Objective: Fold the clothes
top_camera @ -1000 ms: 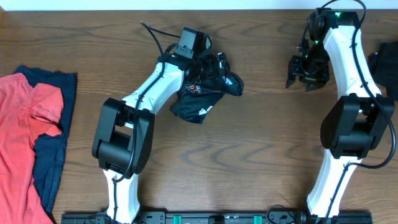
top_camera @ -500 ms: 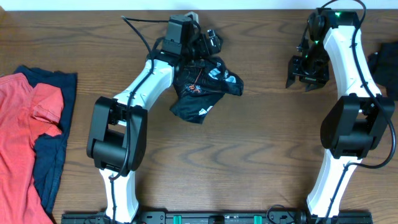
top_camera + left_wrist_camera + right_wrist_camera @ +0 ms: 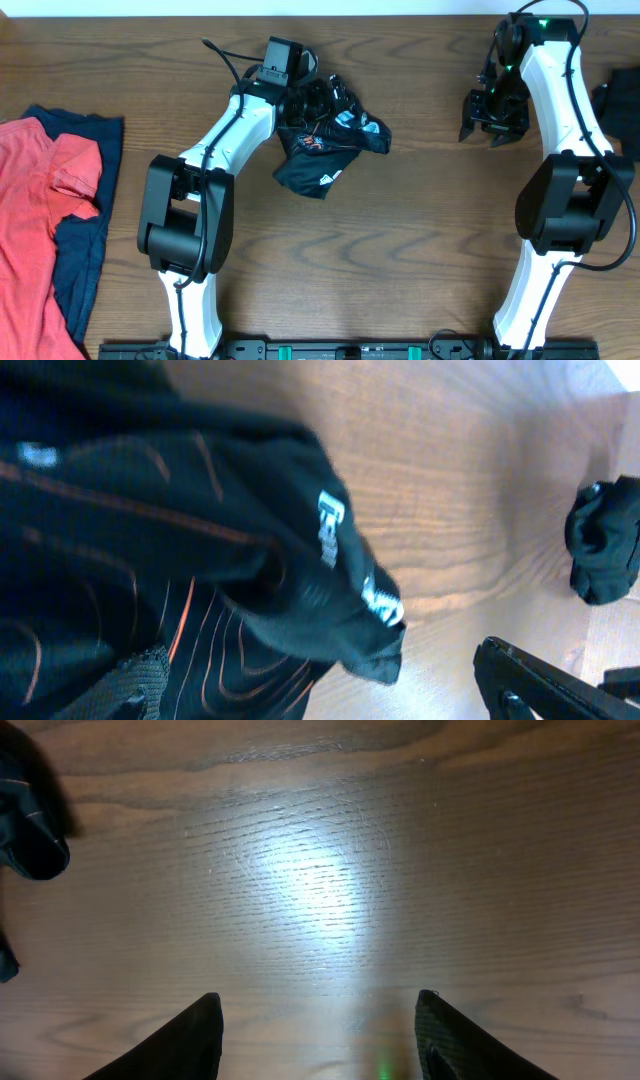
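On the wooden worktop (image 3: 420, 260) we count two robot arms, the left arm (image 3: 215, 150) and the right arm (image 3: 565, 110). There is one black jersey (image 3: 322, 170) near the far edge, one red top (image 3: 35, 220) and one navy top (image 3: 85, 250) at the left edge, and one dark bundle (image 3: 625, 105) at the right edge.

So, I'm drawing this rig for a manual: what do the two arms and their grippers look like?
Both the left arm and right arm have white shells, black joint housings and black cables. A black camera box sits at the left wrist. The right gripper has dark tapered fingers; its arm carries a green light.
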### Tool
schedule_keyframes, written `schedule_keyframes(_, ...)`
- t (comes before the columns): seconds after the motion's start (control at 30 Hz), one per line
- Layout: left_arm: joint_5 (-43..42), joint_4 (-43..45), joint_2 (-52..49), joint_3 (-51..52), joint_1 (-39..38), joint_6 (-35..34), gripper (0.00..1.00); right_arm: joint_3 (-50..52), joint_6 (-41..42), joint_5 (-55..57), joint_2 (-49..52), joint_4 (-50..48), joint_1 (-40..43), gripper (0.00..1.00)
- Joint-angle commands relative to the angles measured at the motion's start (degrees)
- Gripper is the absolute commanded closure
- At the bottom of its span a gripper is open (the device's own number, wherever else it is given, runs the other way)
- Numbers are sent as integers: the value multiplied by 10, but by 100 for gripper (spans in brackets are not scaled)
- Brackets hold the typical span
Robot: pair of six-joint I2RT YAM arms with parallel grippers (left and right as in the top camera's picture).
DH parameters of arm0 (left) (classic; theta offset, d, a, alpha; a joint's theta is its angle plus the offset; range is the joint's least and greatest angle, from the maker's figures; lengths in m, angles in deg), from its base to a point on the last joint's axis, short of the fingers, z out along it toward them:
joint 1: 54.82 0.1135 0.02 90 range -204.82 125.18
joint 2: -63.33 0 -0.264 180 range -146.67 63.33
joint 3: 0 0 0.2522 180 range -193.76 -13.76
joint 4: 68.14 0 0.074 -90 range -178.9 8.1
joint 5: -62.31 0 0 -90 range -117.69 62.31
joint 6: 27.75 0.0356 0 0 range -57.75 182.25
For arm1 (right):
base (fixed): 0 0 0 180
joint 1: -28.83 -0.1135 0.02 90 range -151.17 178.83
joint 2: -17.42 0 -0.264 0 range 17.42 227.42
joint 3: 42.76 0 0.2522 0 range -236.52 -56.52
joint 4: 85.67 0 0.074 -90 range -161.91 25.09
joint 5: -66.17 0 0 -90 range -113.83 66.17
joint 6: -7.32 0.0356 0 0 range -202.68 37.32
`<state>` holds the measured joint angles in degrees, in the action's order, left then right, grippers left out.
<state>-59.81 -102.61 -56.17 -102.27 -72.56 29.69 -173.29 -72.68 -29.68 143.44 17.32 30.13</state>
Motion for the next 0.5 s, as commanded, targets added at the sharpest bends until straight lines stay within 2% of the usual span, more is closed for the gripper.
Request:
schedule_keyframes(0.0,-15,-16,-6,-3,-5,16,2,-1,-7,-4,-12,-3,1,40)
schedule_keyframes(0.27,42,-11,-10,-3,-37,23,2,-1,-6,-7,-12,-10,1,39)
schedule_keyframes(0.47,47,46,-52,-3,-53,13,2,-1,-6,-7,-12,-9,1,39)
